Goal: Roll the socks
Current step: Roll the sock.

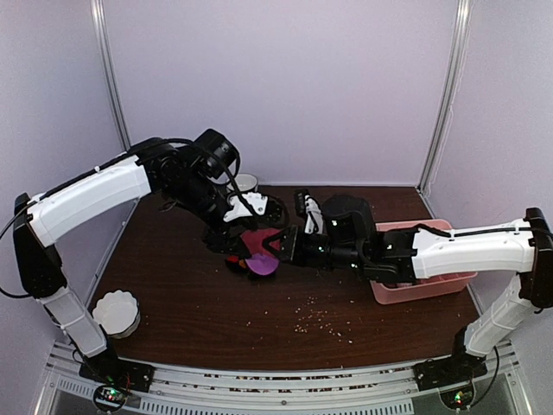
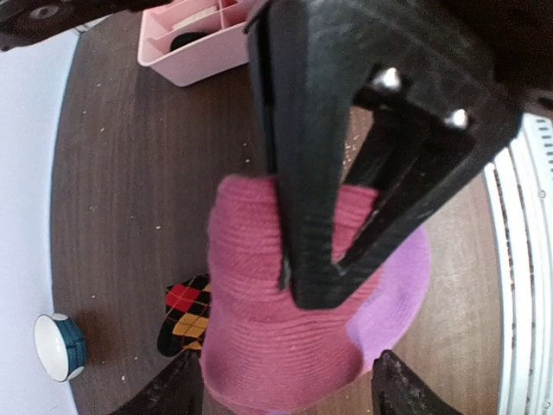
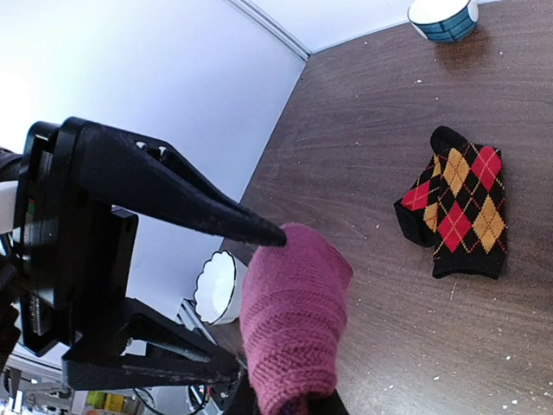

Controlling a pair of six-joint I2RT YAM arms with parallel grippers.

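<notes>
My right arm (image 1: 467,251) stretches high across the table (image 1: 190,303) from the right. My right pincer (image 2: 311,285) is clamped on the magenta sock (image 2: 251,328) at the table's middle. My left arm (image 1: 95,199) reaches in from the left, wrist bent downward, my left pincer (image 2: 285,385) spread wide either side of that sock. The argyle sock (image 3: 458,203) lies flat just beside it.
</notes>
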